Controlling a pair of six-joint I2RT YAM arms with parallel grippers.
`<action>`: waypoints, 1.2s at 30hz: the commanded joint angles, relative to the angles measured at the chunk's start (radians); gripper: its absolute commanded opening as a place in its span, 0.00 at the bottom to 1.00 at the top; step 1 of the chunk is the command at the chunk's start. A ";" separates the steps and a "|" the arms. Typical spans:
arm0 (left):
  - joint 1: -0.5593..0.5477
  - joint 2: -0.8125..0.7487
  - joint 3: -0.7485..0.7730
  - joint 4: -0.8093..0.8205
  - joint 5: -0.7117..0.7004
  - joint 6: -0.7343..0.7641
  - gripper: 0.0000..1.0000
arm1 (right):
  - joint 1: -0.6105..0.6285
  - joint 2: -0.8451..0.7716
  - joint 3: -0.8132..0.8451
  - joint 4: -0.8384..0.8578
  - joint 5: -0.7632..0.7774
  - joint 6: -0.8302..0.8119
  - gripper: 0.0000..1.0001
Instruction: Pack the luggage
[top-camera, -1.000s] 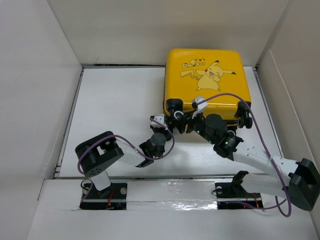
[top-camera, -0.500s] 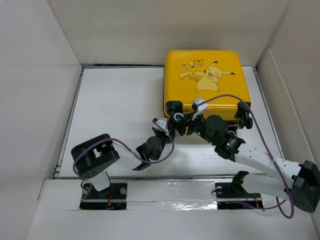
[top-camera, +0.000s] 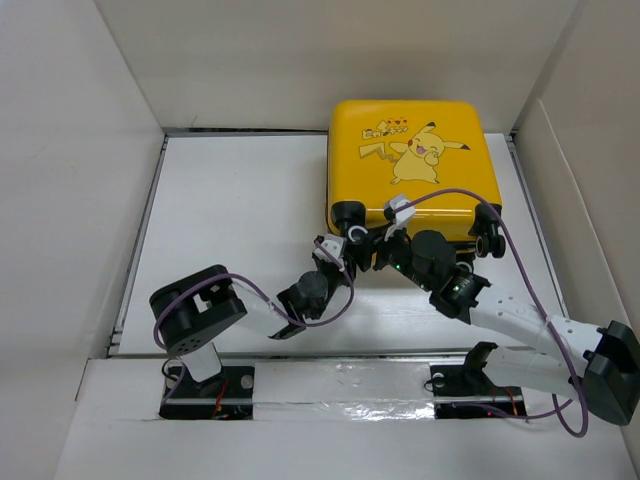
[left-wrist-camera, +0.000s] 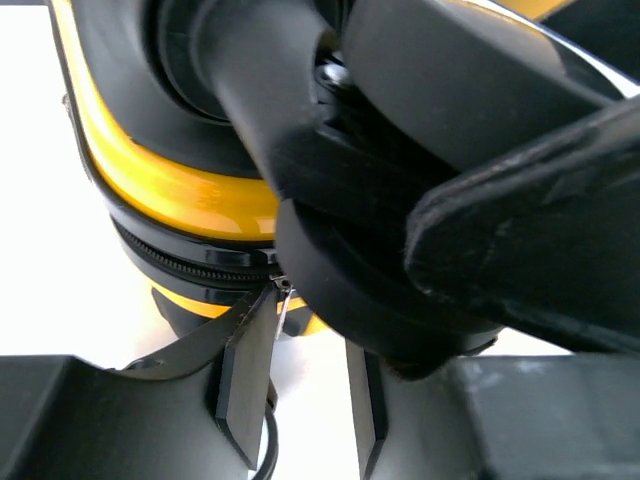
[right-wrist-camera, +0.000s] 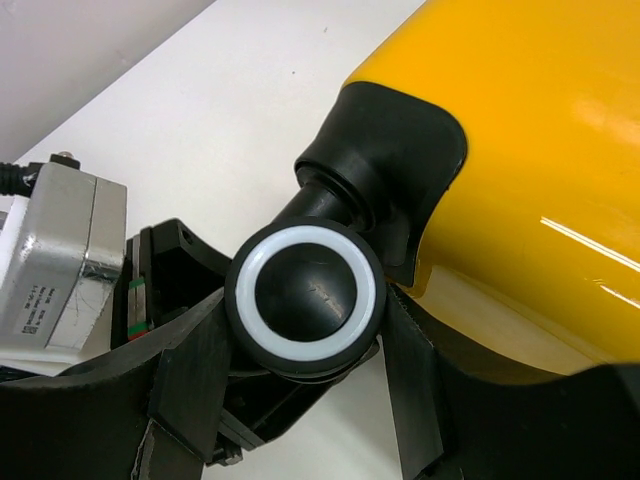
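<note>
The yellow suitcase (top-camera: 410, 150) lies flat and zipped at the back right of the worktop (top-camera: 240, 200), cartoon print facing up, wheels toward the arms. Both arms reach to its near left corner. The right claw (right-wrist-camera: 308, 330) is clasped around a black wheel (right-wrist-camera: 305, 298) with a white ring, one finger pressed on each side. The left claw (left-wrist-camera: 308, 350) is released, with a clear gap between its fingers, just below the zip tab (left-wrist-camera: 283, 297), which hangs from the black zip (left-wrist-camera: 190, 265).
</note>
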 joint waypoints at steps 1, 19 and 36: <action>0.024 0.014 0.061 0.037 0.016 -0.010 0.25 | 0.040 -0.037 0.052 0.177 -0.134 0.056 0.00; 0.073 -0.035 0.022 -0.057 -0.087 -0.011 0.00 | 0.040 -0.112 0.013 0.147 -0.093 0.059 0.00; 0.202 -0.260 -0.119 -0.316 -0.231 -0.116 0.00 | 0.040 -0.347 -0.079 -0.046 -0.029 0.045 0.00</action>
